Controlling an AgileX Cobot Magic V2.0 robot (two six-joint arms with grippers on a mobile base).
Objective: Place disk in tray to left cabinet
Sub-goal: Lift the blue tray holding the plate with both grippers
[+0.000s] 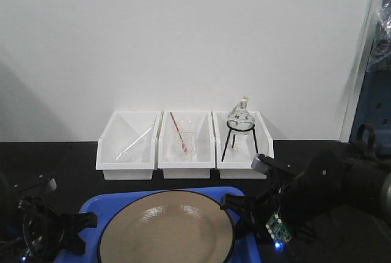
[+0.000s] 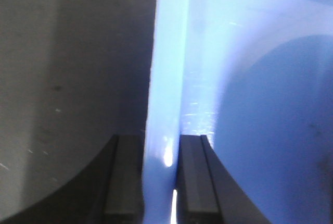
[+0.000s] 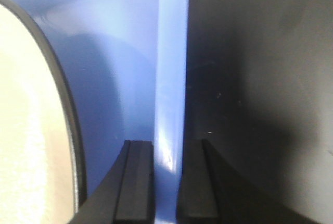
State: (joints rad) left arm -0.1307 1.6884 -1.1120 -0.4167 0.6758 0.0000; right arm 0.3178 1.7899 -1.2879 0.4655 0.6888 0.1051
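One disk [image 1: 166, 229], lying in tray [image 1: 93, 205], desk [image 1: 61, 153] front. Both left claw [image 1: 87, 220] and right claw [image 1: 230, 202] clamped on tray rim. Step: grasp made. Next: level two-armed lift toward cabinet, unseen here.

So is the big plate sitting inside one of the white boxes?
No, the disk lies on the blue tray, in front of the three white bins.

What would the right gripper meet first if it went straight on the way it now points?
The tray: its rim sits between the fingers of the right gripper, so any push forward drives into that rim. The disk lies aside, probably out of line, though depth is unclear.
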